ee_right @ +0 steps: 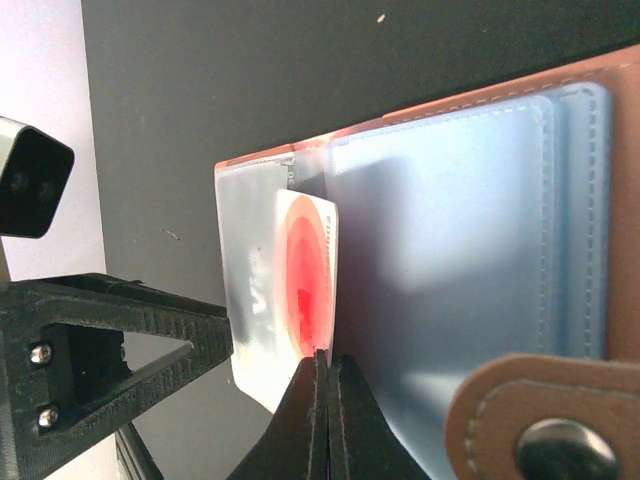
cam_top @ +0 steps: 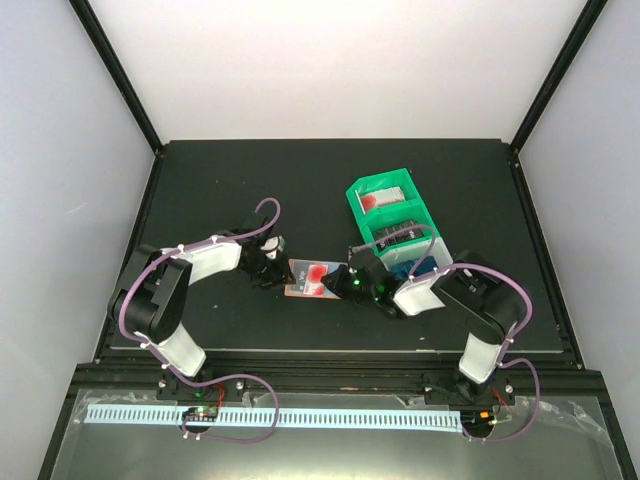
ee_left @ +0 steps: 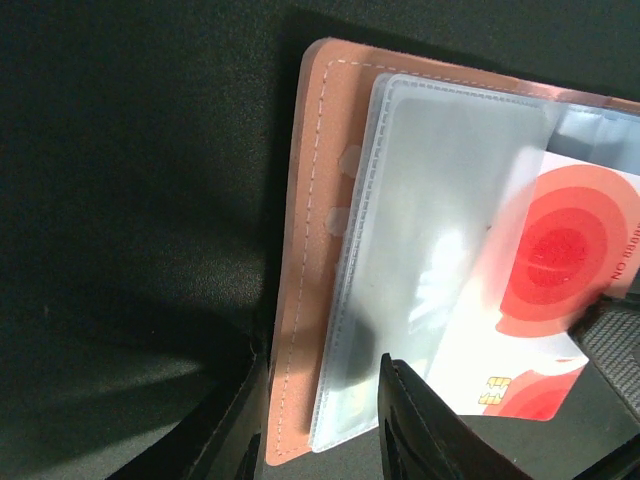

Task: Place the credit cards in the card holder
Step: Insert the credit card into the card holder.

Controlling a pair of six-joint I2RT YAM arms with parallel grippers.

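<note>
The salmon-orange card holder (cam_top: 303, 281) lies open on the black table between my two grippers, its clear sleeves facing up. It also shows in the left wrist view (ee_left: 310, 200) and the right wrist view (ee_right: 625, 250). My right gripper (cam_top: 343, 284) (ee_right: 325, 355) is shut on the edge of a red-and-white credit card (ee_right: 305, 270) (ee_left: 560, 250), which sits partly inside a clear sleeve. My left gripper (cam_top: 270, 266) (ee_left: 323, 360) is open, its fingers straddling the holder's corner, one finger (ee_left: 420, 430) over the sleeves. The snap tab (ee_right: 545, 430) shows beside my right jaws.
A green-and-white compartment tray (cam_top: 352, 206) stands behind my right arm, with a red card (cam_top: 380, 200) and dark cards (cam_top: 400, 236) in it. The left arm's black frame (ee_right: 100, 340) is close on the far side of the holder.
</note>
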